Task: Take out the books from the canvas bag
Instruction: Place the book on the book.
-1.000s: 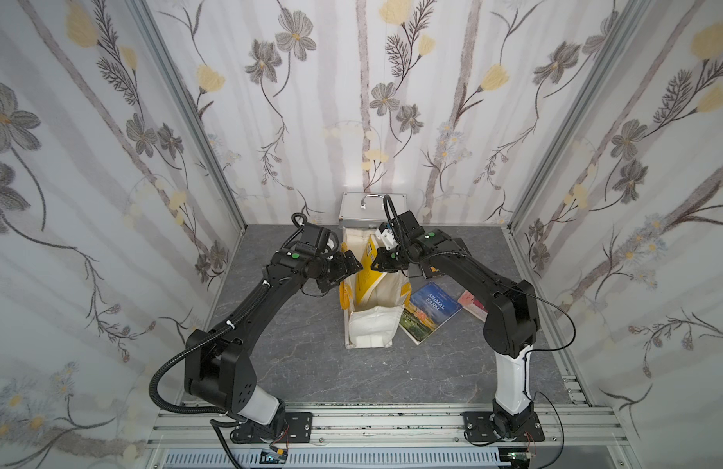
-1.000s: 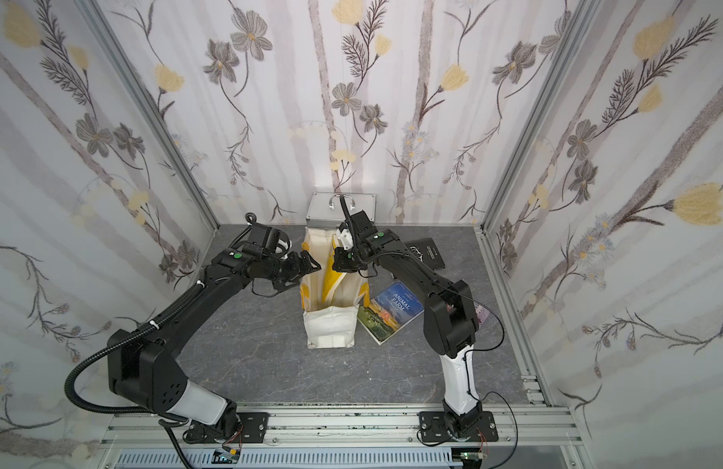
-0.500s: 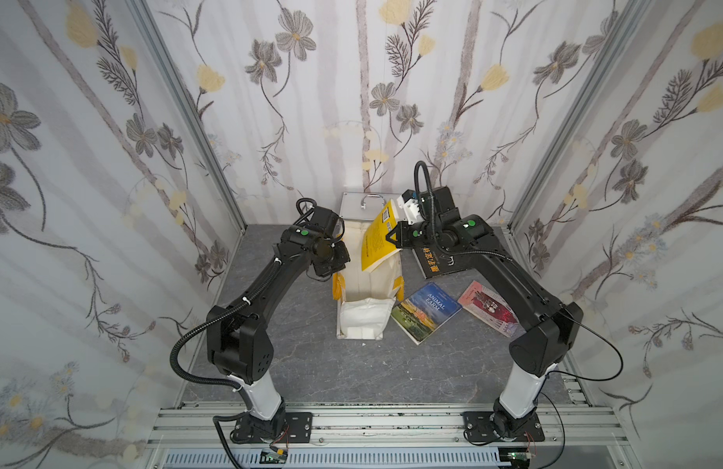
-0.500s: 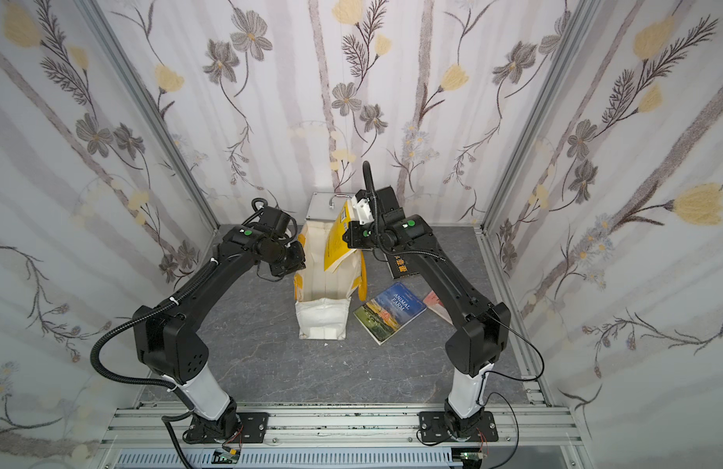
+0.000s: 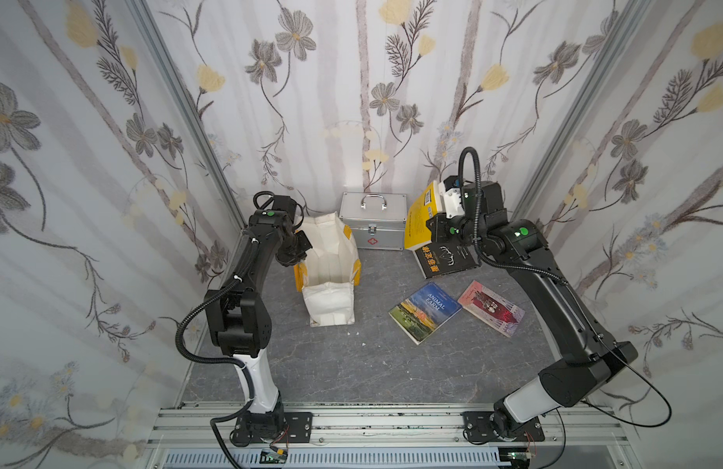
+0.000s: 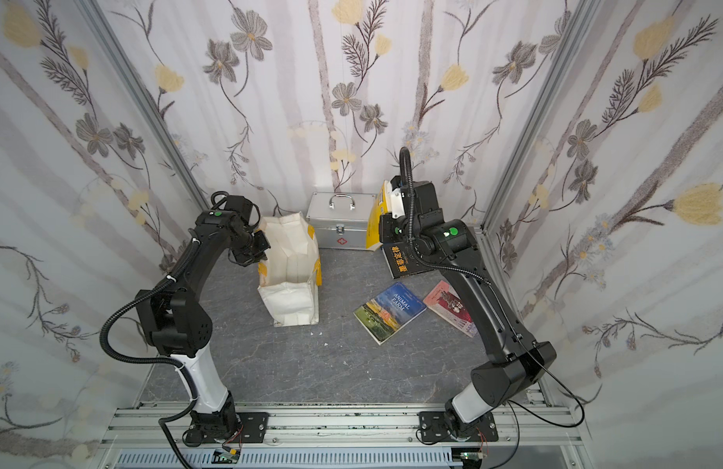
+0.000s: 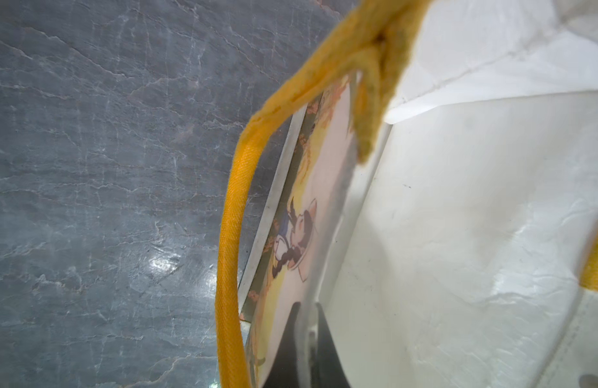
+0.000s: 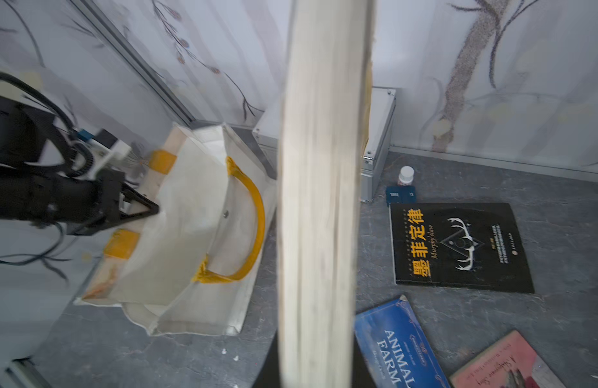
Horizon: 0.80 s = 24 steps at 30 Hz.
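The cream canvas bag (image 5: 331,260) (image 6: 290,264) with yellow handles (image 8: 253,215) stands open at the back left of the floor. My left gripper (image 5: 305,247) (image 6: 264,247) (image 7: 307,322) is shut on the bag's left wall (image 7: 458,235). My right gripper (image 5: 437,211) (image 6: 386,221) (image 8: 314,366) is shut on the yellow book (image 5: 420,219) (image 8: 321,201). It holds that book upright in the air at the back right, above the black book (image 5: 447,260) (image 8: 458,248). The blue Animal Farm book (image 5: 424,310) (image 8: 395,349) and the pinkish-red book (image 5: 491,306) (image 8: 505,366) lie flat on the floor.
A silver metal case (image 5: 372,219) (image 6: 339,219) stands against the back wall between the bag and the held book. A small white-capped bottle (image 8: 406,174) and a little blue box (image 8: 400,195) sit beside the case. Patterned walls close in three sides.
My right gripper has lifted the yellow book out of the bag and carried it right, over the black book. My left gripper has shut on the bag's wall, and the bag shifted left.
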{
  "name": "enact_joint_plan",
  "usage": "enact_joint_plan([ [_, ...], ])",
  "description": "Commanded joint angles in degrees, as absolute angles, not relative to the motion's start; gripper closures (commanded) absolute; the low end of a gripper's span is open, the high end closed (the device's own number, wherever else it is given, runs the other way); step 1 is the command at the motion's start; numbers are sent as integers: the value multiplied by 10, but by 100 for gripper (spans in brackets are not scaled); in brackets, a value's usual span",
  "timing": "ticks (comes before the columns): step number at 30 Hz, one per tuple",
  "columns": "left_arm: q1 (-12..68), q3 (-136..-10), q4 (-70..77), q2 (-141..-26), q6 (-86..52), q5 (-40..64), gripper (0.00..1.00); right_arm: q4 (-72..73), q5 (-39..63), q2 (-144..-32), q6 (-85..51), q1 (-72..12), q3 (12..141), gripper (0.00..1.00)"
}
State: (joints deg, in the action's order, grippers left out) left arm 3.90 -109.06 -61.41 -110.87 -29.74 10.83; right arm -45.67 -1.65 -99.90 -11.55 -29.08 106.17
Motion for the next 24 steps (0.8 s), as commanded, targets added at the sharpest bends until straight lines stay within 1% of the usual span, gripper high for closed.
enact_joint_plan([
  [1, 19, -1139, -581, -1144, -283, 132, 100, -468, -131, -1027, -39, -316, 1048, 100],
  [4, 8, -1242, -607, -1206, -271, 135, 100, -467, -182, -1067, -24, -337, 1045, 100],
  [8, 2, -1370, -637, -1284, -268, 138, 100, -415, -231, -1116, 7, -360, 1038, 100],
  [11, -2, -1424, -649, -1318, -279, 146, 100, -367, -238, -1154, 27, -366, 1038, 100],
  [13, -3, -1431, -650, -1321, -283, 149, 100, -348, -256, -1179, 45, -373, 1039, 100],
  [15, -3, -1428, -656, -1314, -276, 142, 88, -329, -265, -1202, 56, -380, 1038, 100],
  [17, -5, -1423, -669, -1304, -262, 128, 82, -307, -258, -1214, 55, -385, 1032, 100],
  [18, -7, -1419, -678, -1299, -255, 119, 76, -289, -255, -1221, 60, -392, 1027, 99],
  [20, -12, -1408, -696, -1288, -245, 97, 71, -280, -240, -1242, 70, -406, 1032, 97],
  [23, -23, -1376, -715, -1264, -242, 53, 70, -276, -212, -1268, 65, -426, 1042, 94],
  [24, -28, -1362, -717, -1255, -243, 46, 65, -271, -200, -1276, 65, -435, 1041, 91],
])
